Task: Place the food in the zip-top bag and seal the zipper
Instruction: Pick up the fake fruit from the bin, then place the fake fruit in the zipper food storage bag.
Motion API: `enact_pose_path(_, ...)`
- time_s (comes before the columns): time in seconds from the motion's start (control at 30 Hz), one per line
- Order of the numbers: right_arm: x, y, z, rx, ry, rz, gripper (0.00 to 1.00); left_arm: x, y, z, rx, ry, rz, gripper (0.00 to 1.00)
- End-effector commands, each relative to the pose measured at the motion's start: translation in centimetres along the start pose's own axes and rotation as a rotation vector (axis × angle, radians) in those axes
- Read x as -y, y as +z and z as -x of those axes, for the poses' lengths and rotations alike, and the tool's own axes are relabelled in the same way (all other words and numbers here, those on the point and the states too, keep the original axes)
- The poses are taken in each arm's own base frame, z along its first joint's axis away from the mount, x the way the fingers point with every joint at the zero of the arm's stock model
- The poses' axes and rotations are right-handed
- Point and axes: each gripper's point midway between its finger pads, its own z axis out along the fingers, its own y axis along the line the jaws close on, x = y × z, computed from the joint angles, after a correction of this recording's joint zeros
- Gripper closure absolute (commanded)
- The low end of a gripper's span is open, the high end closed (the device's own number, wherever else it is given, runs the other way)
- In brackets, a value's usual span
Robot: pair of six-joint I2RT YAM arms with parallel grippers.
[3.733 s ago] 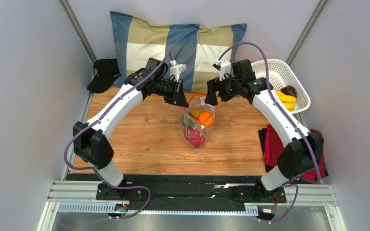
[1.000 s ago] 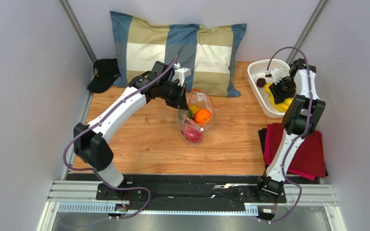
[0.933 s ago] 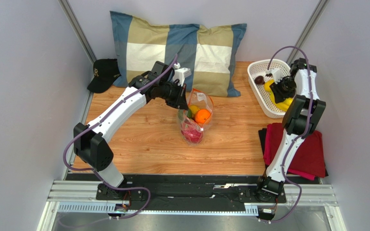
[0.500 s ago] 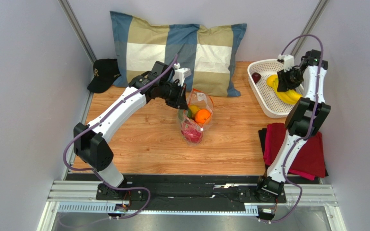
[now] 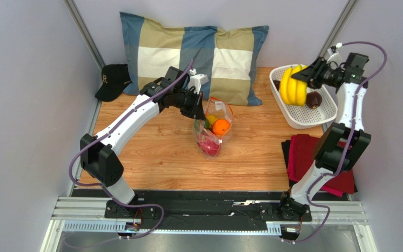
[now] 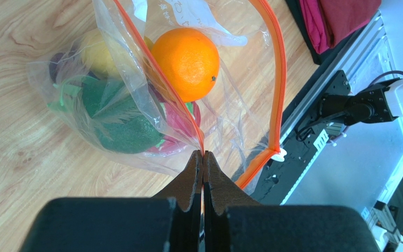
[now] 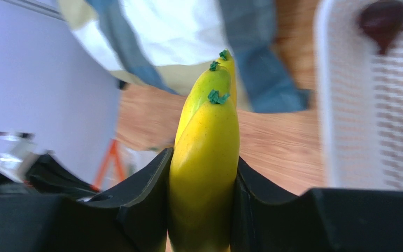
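R gripper [image 5: 307, 79] clamps banana bunch [image 5: 292, 85] over basket [image 5: 328, 109], approx 2 o'clock from zip-top bag [image 5: 217, 128] at table centre. L gripper [image 6: 202, 157] is pinched tight on zipper [image 6: 281, 84], holding mouth open. Bring bunch in tips-first w/o knocking rim; orange [image 6: 185, 56] already inside.

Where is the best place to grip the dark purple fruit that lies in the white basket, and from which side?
Grip the dark purple fruit across its round middle, coming from straight above: the white basket has raised walls around it, so a sideways approach is probably blocked.
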Motion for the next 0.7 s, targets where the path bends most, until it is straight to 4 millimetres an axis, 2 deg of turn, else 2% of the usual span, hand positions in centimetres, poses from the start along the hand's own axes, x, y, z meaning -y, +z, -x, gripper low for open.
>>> enact_pose_path(0.0, -14.2, 0.3, 0.9, 0.084, 0.242, 0.356, 1.00, 0.5, -0.3, 1.1, 0.027, -0.019, -0.039, 1.00)
enact_pose_path(0.03, -16.9, -0.4, 1.4, 0.141, 0.154, 0.430, 1.00, 0.6, -0.4, 1.2, 0.030, -0.025, -0.045, 1.00)
enact_pose_path(0.07, -18.2, -0.3, 1.1, 0.140, 0.181, 0.465, 1.00, 0.5, -0.5, 1.3, 0.035, -0.037, -0.056, 1.00)
enact_pose_path(0.1, -18.6, 0.3, 0.2, 0.128, 0.220, 0.485, 1.00, 0.4, -0.4, 1.3, 0.034, -0.053, -0.056, 1.00)
enact_pose_path(0.13, -21.0, 0.2, -0.1, 0.120, 0.258, 0.546, 1.00, 0.2, -0.4, 1.3, 0.035, -0.060, -0.058, 1.00)
enact_pose_path(0.17, -22.3, 0.0, -0.5, 0.119, 0.270, 0.581, 1.00, 0.2, -0.5, 1.4, 0.035, -0.071, -0.070, 1.00)
enact_pose_path(0.2, -22.9, 0.9, -2.2, 0.082, 0.319, 0.606, 1.00, 0.1, -0.5, 1.4, 0.034, -0.081, -0.074, 1.00)
enact_pose_path(0.23, -24.3, 0.3, -2.4, 0.082, 0.356, 0.663, 1.00, 0.0, -0.6, 1.5, 0.039, -0.085, -0.074, 1.00)
enact_pose_path(0.27, -25.4, 0.0, -3.4, 0.065, 0.350, 0.675, 1.00, -0.1, -0.7, 1.6, 0.043, -0.086, -0.072, 1.00)
enact_pose_path(0.3, -26.1, 0.6, -5.1, 0.027, 0.358, 0.691, 1.00, -0.1, -0.8, 1.7, 0.046, -0.085, -0.073, 1.00)
enact_pose_path(0.37, -28.0, -0.3, -6.2, 0.032, 0.303, 0.749, 1.00, -0.1, -0.9, 1.8, 0.051, -0.094, -0.088, 1.00)
enact_pose_path(0.4, -29.7, 0.0, -8.1, -0.017, 0.293, 0.785, 1.00, -0.2, -1.0, 1.8, 0.053, -0.102, -0.094, 1.00)
enact_pose_path(0.5, -30.5, 0.6, -10.8, -0.042, 0.272, 0.821, 1.00, -0.1, -1.0, 1.8, 0.049, -0.117, -0.118, 1.00)
enact_pose_path(0.67, -30.5, 2.6, -12.8, 0.016, 0.236, 0.861, 1.00, 0.1, -0.9, 2.0, 0.054, -0.119, -0.130, 1.00)
